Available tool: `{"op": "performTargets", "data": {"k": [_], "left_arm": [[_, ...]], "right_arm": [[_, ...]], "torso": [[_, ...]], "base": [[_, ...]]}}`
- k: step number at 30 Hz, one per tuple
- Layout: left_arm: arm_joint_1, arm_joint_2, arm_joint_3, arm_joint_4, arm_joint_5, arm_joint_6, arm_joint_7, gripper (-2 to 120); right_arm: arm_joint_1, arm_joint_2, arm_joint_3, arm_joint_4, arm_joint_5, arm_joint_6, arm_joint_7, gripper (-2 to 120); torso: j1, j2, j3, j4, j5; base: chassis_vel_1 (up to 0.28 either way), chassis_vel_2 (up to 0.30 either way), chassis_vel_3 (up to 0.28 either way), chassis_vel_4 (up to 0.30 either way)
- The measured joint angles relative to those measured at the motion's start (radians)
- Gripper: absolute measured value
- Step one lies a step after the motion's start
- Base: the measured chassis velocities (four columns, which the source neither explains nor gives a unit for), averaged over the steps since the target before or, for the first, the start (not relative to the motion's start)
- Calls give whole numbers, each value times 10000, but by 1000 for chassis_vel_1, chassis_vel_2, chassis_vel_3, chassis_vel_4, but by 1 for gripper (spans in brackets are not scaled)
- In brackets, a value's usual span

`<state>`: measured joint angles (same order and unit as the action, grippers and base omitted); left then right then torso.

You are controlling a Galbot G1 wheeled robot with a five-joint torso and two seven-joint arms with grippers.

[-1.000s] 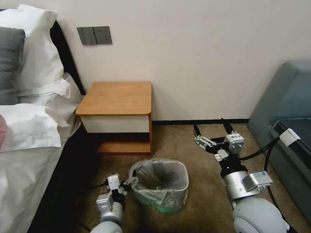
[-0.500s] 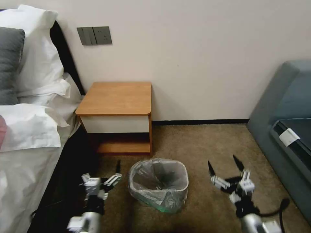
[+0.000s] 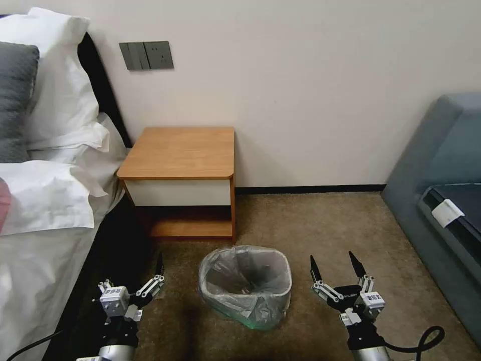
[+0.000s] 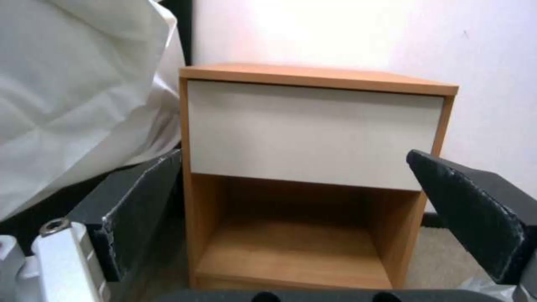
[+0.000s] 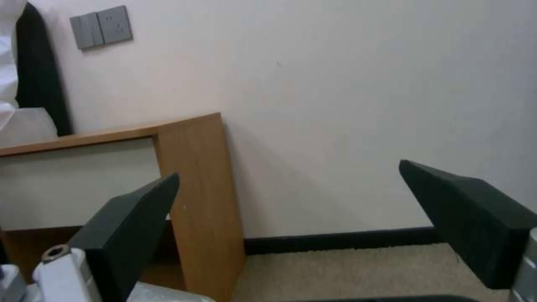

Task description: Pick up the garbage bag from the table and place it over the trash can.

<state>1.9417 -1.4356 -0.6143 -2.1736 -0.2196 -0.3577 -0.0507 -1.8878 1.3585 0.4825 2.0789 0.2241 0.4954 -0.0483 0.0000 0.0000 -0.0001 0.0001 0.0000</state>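
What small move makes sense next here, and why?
Probably none beyond parking the arms: the garbage bag already lines the trash can, folded over its rim, and the left gripper and right gripper hang open, apart from it on either side.

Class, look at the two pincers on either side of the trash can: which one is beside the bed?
The left pincer, open and well above the carpet, with the bed next to it. The right pincer, also open, sits across the bag-lined trash can, nearer the sofa.
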Motion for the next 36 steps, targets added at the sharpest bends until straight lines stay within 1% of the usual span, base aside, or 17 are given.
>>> {"op": "performTargets", "data": {"k": [36], "left_arm": [[-35, 20, 42, 28, -10, 57, -60, 100]], "right_arm": [[29, -44, -14, 18, 9, -51, 51, 100]], "torso": [[0, 0, 1, -1, 0]], "base": [[0, 0, 0, 0]]}}
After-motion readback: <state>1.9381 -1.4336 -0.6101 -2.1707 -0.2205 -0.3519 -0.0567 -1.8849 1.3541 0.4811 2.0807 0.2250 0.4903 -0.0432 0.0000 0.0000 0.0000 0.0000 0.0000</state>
